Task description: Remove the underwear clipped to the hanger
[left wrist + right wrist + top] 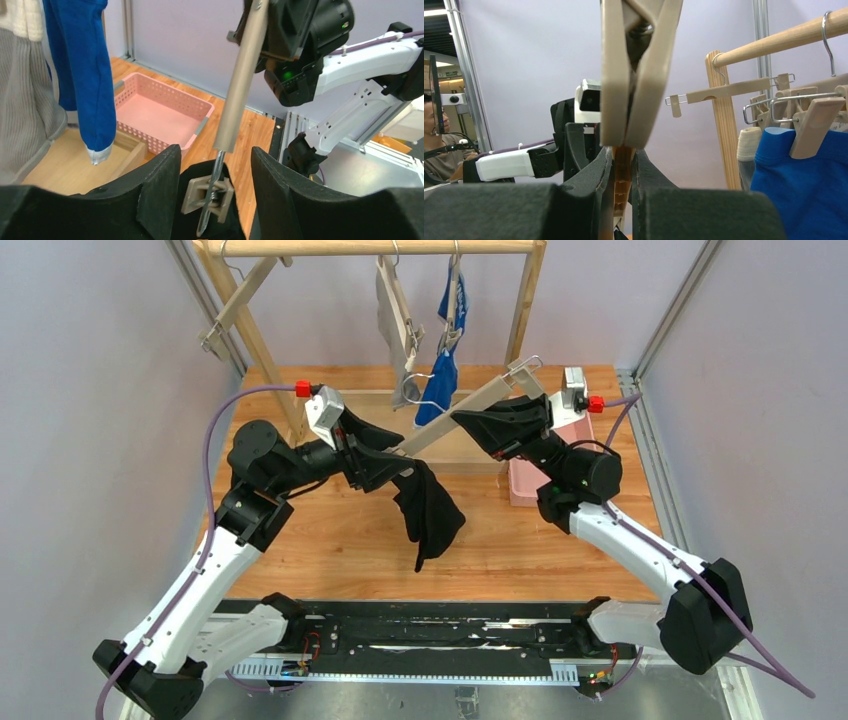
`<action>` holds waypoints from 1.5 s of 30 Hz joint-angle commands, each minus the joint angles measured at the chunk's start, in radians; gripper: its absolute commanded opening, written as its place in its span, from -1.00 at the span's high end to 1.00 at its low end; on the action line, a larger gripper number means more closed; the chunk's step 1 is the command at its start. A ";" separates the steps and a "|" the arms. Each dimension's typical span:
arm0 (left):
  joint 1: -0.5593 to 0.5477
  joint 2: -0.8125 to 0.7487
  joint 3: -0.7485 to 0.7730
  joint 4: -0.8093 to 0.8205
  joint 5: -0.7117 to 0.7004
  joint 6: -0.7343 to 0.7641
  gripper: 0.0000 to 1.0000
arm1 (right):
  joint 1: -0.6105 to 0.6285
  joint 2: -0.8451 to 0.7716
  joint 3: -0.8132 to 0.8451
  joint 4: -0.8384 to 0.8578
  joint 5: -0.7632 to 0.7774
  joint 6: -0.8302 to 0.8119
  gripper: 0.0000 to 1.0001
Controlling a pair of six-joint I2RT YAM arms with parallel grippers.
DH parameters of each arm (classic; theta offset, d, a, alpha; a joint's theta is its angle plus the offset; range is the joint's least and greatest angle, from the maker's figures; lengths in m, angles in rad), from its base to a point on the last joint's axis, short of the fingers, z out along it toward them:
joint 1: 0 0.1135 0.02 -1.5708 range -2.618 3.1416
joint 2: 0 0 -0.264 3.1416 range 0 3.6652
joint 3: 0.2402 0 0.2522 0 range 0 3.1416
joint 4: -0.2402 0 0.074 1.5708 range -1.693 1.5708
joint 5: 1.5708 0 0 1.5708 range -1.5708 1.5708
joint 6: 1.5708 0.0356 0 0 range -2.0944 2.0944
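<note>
Black briefs [430, 512] dangling limp from hanger clip [207, 196]; grey briefs [392, 315], blue briefs [438, 390] hanging clipped side by side behind.

The left arm [200, 580] rises from its base at 7 o'clock in the top view, elbow bent, forearm directed toward 3 o'clock. The left gripper [400, 465] has its jaws parted, with its fingers [160, 185] standing well apart. The right arm [640, 540] rises from its base at 5 o'clock, forearm directed toward 10 o'clock. The right gripper [472, 427] is clamped on the hanger [495, 395]. The two grippers face each other near centre.
</note>
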 commanded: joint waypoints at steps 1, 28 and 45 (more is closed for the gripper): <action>-0.007 -0.002 -0.016 -0.038 -0.007 0.026 -0.20 | 0.010 -0.045 0.006 0.060 0.003 -0.001 0.99; -0.008 0.026 -0.005 0.121 0.157 -0.085 0.66 | 0.010 -0.078 -0.014 0.003 -0.003 -0.018 0.99; -0.008 -0.020 -0.070 0.202 0.173 -0.108 -0.06 | 0.009 -0.076 -0.003 0.062 0.005 0.039 0.99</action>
